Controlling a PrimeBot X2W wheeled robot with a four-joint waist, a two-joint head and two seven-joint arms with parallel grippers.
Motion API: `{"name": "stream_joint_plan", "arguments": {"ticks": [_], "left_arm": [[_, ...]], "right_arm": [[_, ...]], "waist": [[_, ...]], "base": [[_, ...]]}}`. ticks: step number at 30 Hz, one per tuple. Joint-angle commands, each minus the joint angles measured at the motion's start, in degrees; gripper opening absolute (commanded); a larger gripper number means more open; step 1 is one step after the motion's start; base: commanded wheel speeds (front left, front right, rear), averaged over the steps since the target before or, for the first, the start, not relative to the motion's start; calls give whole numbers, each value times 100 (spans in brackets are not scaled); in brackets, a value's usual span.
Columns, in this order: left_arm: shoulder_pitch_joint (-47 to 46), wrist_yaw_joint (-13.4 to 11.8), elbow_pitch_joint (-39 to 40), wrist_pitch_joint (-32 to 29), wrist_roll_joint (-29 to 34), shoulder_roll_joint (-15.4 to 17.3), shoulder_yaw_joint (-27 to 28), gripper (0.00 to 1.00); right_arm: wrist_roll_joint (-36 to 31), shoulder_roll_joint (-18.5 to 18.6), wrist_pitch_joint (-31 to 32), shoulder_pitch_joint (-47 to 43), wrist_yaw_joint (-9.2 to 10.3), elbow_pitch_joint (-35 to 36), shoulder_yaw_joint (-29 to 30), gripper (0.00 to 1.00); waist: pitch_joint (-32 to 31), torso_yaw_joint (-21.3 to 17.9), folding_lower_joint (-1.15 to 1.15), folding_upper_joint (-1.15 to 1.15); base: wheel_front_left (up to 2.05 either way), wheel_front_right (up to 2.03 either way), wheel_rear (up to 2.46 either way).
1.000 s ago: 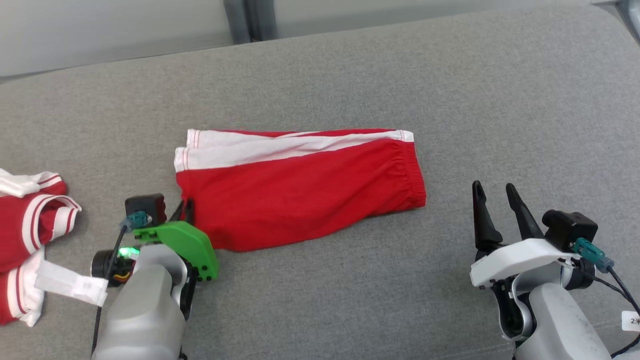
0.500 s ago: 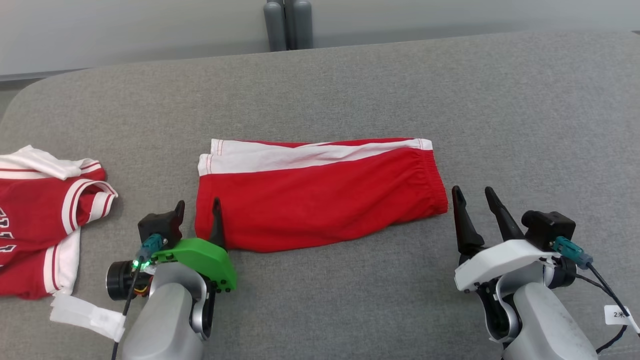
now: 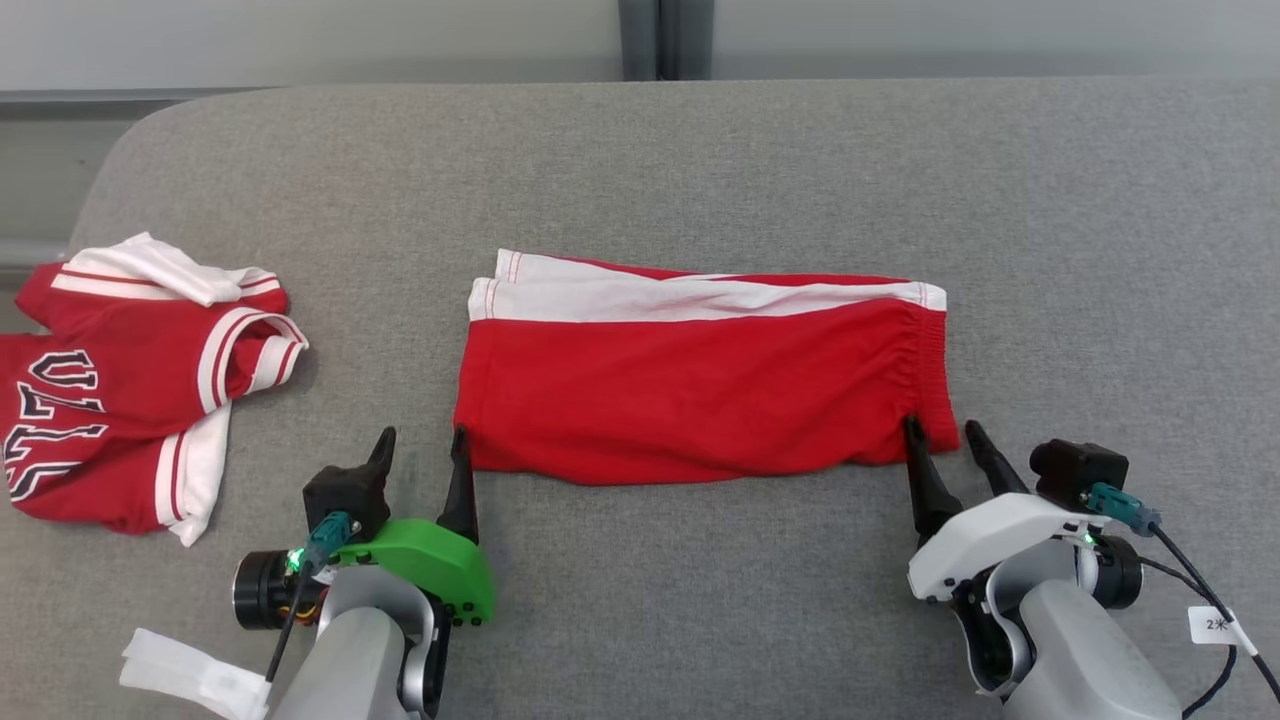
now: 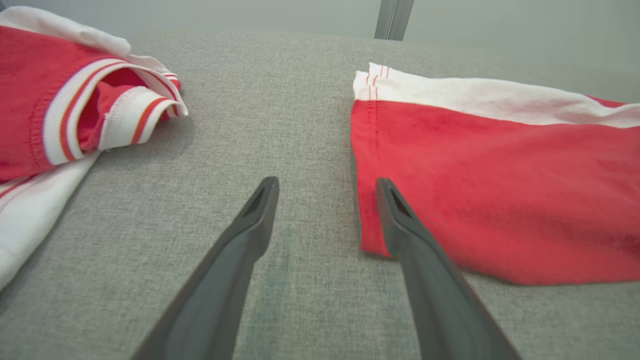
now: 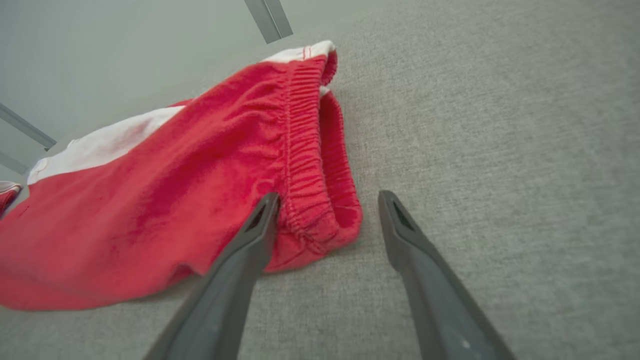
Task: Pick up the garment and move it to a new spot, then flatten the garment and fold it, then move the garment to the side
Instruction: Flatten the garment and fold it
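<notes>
Head view is showing the left fingers (image 3: pixel 463 495) standing apart, empty, just beside the near left corner of the red shorts (image 3: pixel 700 390). The right fingers (image 3: pixel 924 485) are standing wide, straddling the near waistband corner unclamped. The folded shorts are lying flat mid-cushion (image 3: pixel 700 160), with a red jersey (image 3: pixel 130 400) lying well apart leftward.

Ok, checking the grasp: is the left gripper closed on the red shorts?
No, the left gripper stands open, the red shorts lying unpinched, their edge beside one finger.
</notes>
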State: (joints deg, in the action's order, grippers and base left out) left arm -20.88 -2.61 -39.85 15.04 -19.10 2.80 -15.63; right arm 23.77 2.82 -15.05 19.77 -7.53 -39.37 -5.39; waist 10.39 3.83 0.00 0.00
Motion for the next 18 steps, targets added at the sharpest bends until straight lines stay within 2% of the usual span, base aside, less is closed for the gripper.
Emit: {"name": "stream_joint_plan", "arguments": {"ticks": [1, 3, 4, 5, 7, 8, 9, 18], "left_arm": [[78, -15, 19, 18, -6, 21, 18, 100], [89, -13, 36, 18, 20, 20, 38, 100], [105, -15, 46, 18, 29, 20, 50, 100], [116, -18, 52, 19, 35, 20, 59, 100], [129, -17, 68, 19, 51, 20, 79, 100], [131, -12, 73, 19, 55, 20, 88, 100], [128, -2, 79, 19, 58, 20, 90, 100], [175, 9, 63, 19, 147, 21, 69, 100]], "right_arm": [[29, 16, -17, 54, 8, -79, -24, 100], [147, 16, -17, 40, 8, -167, -53, 99], [178, 16, -16, 35, 8, -193, -69, 80], [262, 15, -16, 22, 8, -218, -89, 50], [316, 15, -3, 31, 8, -222, -91, 25], [373, 16, -4, 35, 8, -203, -71, 4], [383, 18, -4, 40, 9, -183, -66, 0], [475, 21, -10, -95, 9, 160, 204, 0]], "waist": [[44, 70, 0, 0], [55, 79, 0, 0], [62, 77, 0, 0], [68, 72, 0, 0], [84, 53, 0, 0], [92, 38, 0, 0], [96, 26, 0, 0], [24, -169, 0, 0]], "base": [[0, 0, 0], [0, 0, 0], [0, 0, 0], [0, 0, 0], [0, 0, 0], [0, 0, 0], [0, 0, 0], [0, 0, 0]]}}
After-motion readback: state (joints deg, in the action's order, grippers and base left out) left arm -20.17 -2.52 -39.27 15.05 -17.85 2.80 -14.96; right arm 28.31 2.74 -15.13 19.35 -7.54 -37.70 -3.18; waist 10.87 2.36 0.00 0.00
